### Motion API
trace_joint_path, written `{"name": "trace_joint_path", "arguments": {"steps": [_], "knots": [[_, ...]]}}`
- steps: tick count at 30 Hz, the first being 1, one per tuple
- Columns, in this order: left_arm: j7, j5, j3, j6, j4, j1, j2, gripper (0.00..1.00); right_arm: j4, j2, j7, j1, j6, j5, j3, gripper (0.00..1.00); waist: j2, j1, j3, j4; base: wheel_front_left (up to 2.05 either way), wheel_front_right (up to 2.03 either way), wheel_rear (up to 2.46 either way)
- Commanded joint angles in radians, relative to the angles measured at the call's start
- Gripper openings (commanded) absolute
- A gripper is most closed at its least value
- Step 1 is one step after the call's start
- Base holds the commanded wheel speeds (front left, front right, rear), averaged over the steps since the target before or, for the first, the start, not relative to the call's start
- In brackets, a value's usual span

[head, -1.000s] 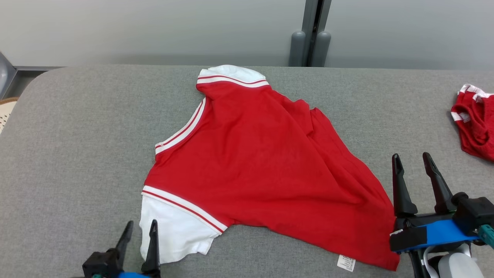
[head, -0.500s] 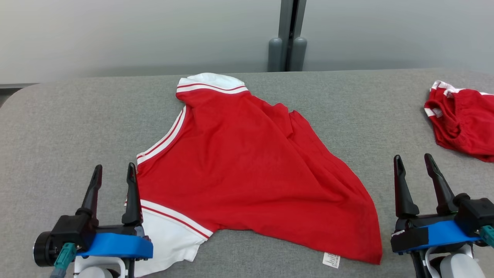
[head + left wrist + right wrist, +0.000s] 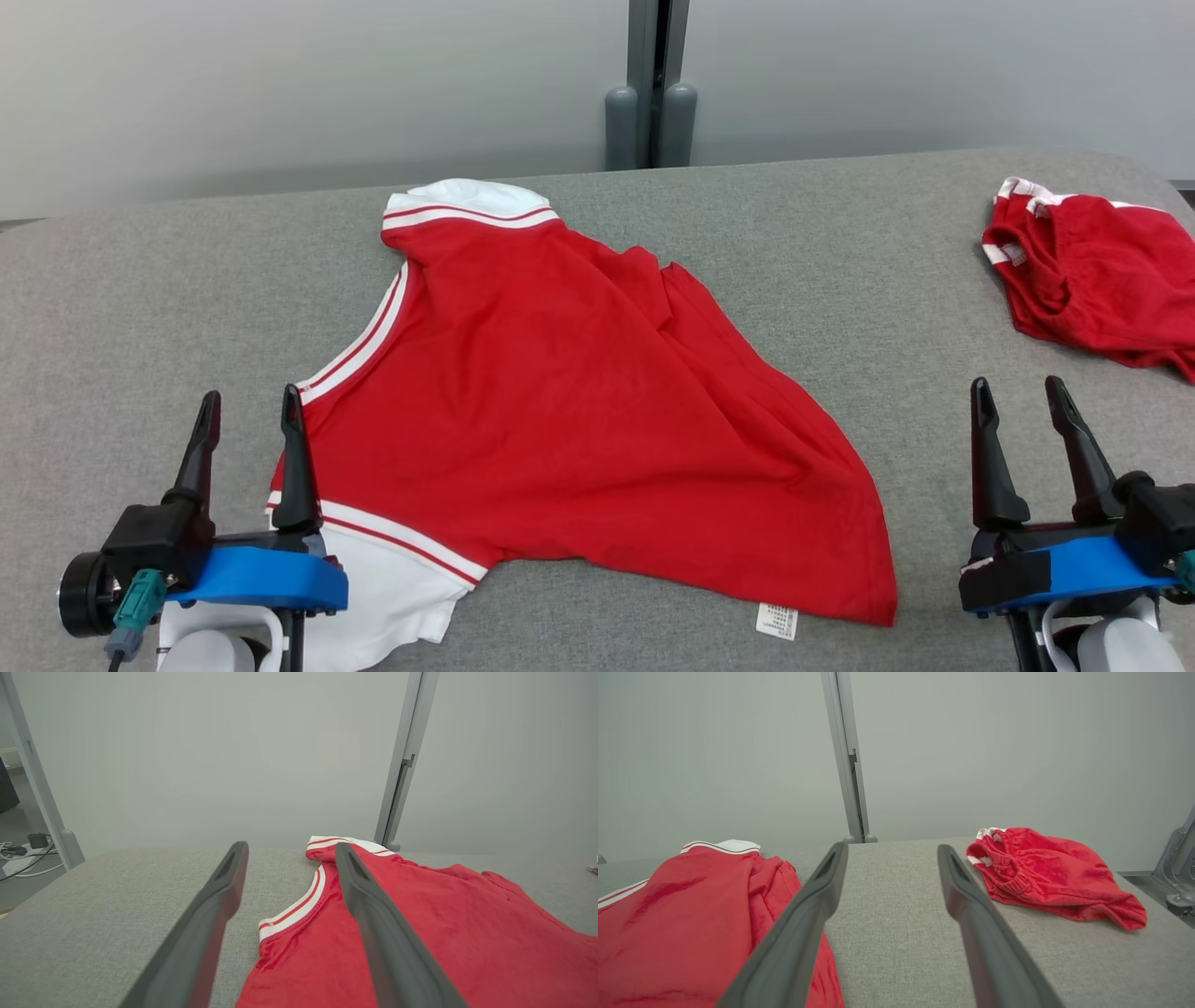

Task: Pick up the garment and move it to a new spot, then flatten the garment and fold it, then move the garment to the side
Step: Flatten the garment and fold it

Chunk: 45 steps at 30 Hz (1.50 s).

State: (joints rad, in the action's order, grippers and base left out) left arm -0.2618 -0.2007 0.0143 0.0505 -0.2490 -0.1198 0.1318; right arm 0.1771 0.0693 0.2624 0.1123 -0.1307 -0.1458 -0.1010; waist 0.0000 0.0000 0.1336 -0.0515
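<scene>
The garment (image 3: 579,411) is a red T-shirt with white, red-striped sleeves and collar, spread with some wrinkles across the middle of the grey padded table (image 3: 140,308). It also shows in the left wrist view as the garment (image 3: 444,933) and in the right wrist view as the garment (image 3: 691,924). My left gripper (image 3: 248,413) hovers open at the shirt's near-left sleeve, its right finger over the red edge, with nothing held. My right gripper (image 3: 1019,397) stands open to the right of the shirt's hem, over bare table.
Another red garment with white trim (image 3: 1092,271) lies crumpled at the table's far right, and it shows as a red heap (image 3: 1045,872) in the right wrist view. A grey post (image 3: 651,89) stands behind the table against a pale wall. The table's back-right corner is rounded.
The left gripper has risen into view and opened wider beside the near-left sleeve. The camera has turned to the right, shifting the whole picture left. The right gripper has shifted sideways.
</scene>
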Motion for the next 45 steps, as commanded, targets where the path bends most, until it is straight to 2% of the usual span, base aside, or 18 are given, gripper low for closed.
{"name": "trace_joint_path", "arguments": {"steps": [1,9,17,21,27,33,40,41,42,44,45], "knots": [[-0.004,0.008,-0.006,0.003,-0.004,-0.013,0.001,1.00,0.002,0.001,0.003,-0.012,0.000,0.006,-0.003,1.00,0.0000,0.0000,0.001,0.000,0.00,0.00,0.00],[-0.004,0.022,-0.023,0.017,-0.008,-0.017,-0.018,1.00,0.027,0.032,-0.023,0.025,0.000,0.027,0.029,1.00,0.0000,0.0000,0.003,0.012,0.00,0.00,0.00],[-0.004,0.035,-0.030,0.027,0.004,-0.035,-0.031,1.00,0.084,0.129,-0.175,0.197,0.000,0.019,0.206,1.00,0.0000,0.0000,0.022,0.040,0.00,0.00,0.00],[-0.004,0.038,-0.027,0.031,0.005,-0.053,-0.041,1.00,0.161,0.173,-0.235,0.280,0.000,0.008,0.297,1.00,0.0000,0.0000,0.037,0.066,0.00,0.00,0.00],[-0.004,0.039,-0.017,0.038,0.003,-0.076,-0.058,1.00,0.336,0.219,-0.255,0.364,0.000,-0.036,0.384,1.00,0.0000,0.0000,0.063,0.112,0.00,0.00,0.00],[-0.004,0.039,-0.014,0.044,-0.004,-0.086,-0.068,1.00,0.506,0.233,-0.247,0.401,0.000,-0.069,0.441,1.00,0.0000,0.0000,0.081,0.144,0.00,0.00,0.00],[-0.004,0.045,-0.019,0.048,-0.008,-0.080,-0.074,1.00,0.607,0.239,-0.258,0.402,0.000,-0.119,0.520,1.00,0.0000,0.0000,0.081,0.151,0.00,0.00,0.00],[-0.004,0.045,-0.020,0.049,-0.008,-0.079,-0.074,1.00,0.619,0.242,-0.259,0.405,0.000,-0.128,0.532,0.58,0.0000,0.0000,0.080,0.151,0.00,0.00,0.00],[-0.004,0.045,-0.021,0.050,-0.010,-0.078,-0.075,1.00,0.629,0.243,-0.262,0.407,0.000,-0.137,0.543,0.33,0.0000,0.0000,0.079,0.151,0.00,0.00,0.00],[-0.004,0.047,-0.021,0.052,-0.011,-0.078,-0.076,1.00,0.647,0.248,-0.268,0.416,0.000,-0.154,0.562,0.00,0.0000,0.0000,0.077,0.151,0.00,0.00,0.00],[-0.004,0.048,-0.021,0.052,-0.012,-0.079,-0.076,1.00,0.652,0.252,-0.267,0.426,0.000,-0.164,0.567,0.00,0.0000,0.0000,0.076,0.151,0.00,0.00,0.00]]}}
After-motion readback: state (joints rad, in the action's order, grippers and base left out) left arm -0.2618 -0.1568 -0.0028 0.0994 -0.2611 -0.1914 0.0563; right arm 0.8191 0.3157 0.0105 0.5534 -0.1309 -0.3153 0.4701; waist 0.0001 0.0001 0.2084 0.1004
